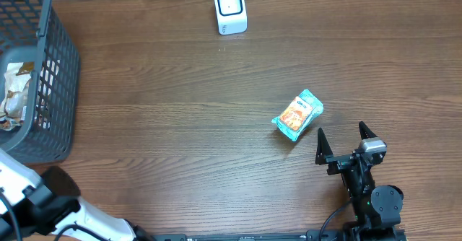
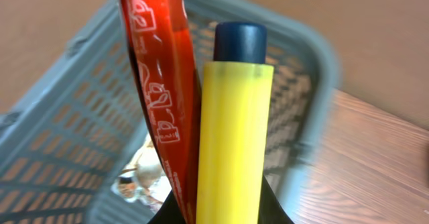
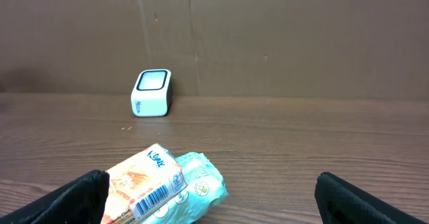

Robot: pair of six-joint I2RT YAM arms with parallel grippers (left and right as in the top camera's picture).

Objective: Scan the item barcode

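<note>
— Where's the item?
— My left gripper (image 2: 196, 49) is clamped on a red packet (image 2: 157, 83) and a yellow tube, their lengths along the finger, above the basket (image 2: 295, 83). The scanner (image 1: 230, 9) lies well apart, ahead and right.
— Right gripper (image 1: 341, 130)?
— Wide, empty, teal pack (image 1: 297, 115) just ahead-left.

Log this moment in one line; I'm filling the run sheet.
left gripper: shut on red packet and yellow tube above basket | right gripper: open, near tissue pack, not touching | scanner: at far edge
</note>
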